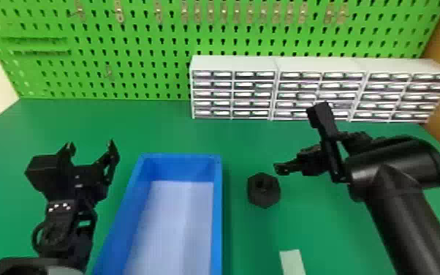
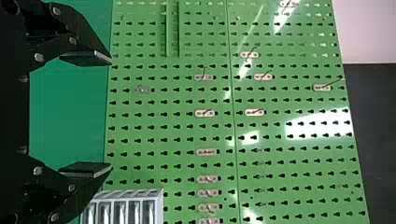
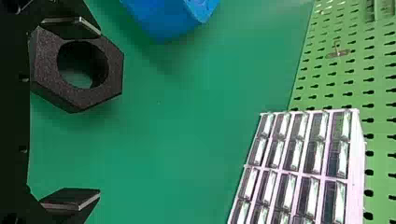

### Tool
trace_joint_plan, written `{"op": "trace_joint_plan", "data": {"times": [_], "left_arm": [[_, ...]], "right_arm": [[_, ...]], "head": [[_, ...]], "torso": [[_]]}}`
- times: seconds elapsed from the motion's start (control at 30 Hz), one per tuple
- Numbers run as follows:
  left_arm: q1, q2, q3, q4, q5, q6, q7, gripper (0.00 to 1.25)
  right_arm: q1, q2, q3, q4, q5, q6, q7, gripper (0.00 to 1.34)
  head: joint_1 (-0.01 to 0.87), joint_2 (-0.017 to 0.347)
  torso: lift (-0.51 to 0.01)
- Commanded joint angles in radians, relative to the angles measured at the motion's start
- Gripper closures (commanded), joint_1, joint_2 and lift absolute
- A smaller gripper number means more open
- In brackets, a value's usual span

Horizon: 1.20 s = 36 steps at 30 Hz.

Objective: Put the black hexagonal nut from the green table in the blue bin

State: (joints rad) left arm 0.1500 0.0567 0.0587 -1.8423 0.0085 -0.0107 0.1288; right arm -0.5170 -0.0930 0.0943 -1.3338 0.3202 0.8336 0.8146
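Blue bin (image 1: 179,169) between spread left hand (image 1: 91,143) and black nut (image 1: 264,193); right hand (image 1: 298,138) released; white drawers (image 1: 254,94) behind.

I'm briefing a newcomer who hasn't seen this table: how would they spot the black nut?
On the green table, find the long blue bin. In the head view, the nut lies between it and the right gripper. Its black six-sided body with a round central hole sets it apart from the pale strip nearer the robot.

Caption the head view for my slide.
Black nut on a green table between a blue bin and the open right gripper.
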Motion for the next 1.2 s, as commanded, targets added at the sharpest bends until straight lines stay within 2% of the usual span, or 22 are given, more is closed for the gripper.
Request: {"op": "trace_joint_plan", "data": {"times": [0.0, 0.17, 0.57, 0.8, 1.17], "left_arm": [[-0.004, 0.000, 0.000, 0.000, -0.004, 0.000, 0.000, 0.45], [-0.004, 0.000, -0.002, 0.000, -0.002, 0.000, 0.000, 0.45], [-0.018, 0.000, -0.011, 0.008, -0.002, 0.000, 0.000, 0.45], [-0.024, 0.000, -0.016, 0.014, -0.001, 0.000, 0.000, 0.46], [-0.029, 0.000, -0.023, 0.018, 0.002, 0.000, 0.000, 0.46]], "right_arm": [[-0.031, -0.004, 0.016, 0.036, 0.002, -0.005, 0.000, 0.10], [-0.072, -0.002, 0.047, 0.107, 0.003, -0.017, 0.000, 0.10], [-0.126, -0.004, 0.085, 0.205, 0.007, -0.048, 0.000, 0.10], [-0.144, 0.004, 0.087, 0.265, 0.007, -0.076, -0.002, 0.10], [-0.144, 0.013, 0.093, 0.294, 0.013, -0.087, -0.002, 0.10]], "head": [[0.657, 0.057], [0.657, 0.057], [0.657, 0.057], [0.657, 0.057], [0.657, 0.057]], "torso": [[-0.095], [-0.095], [-0.095], [-0.095], [-0.095]]}}
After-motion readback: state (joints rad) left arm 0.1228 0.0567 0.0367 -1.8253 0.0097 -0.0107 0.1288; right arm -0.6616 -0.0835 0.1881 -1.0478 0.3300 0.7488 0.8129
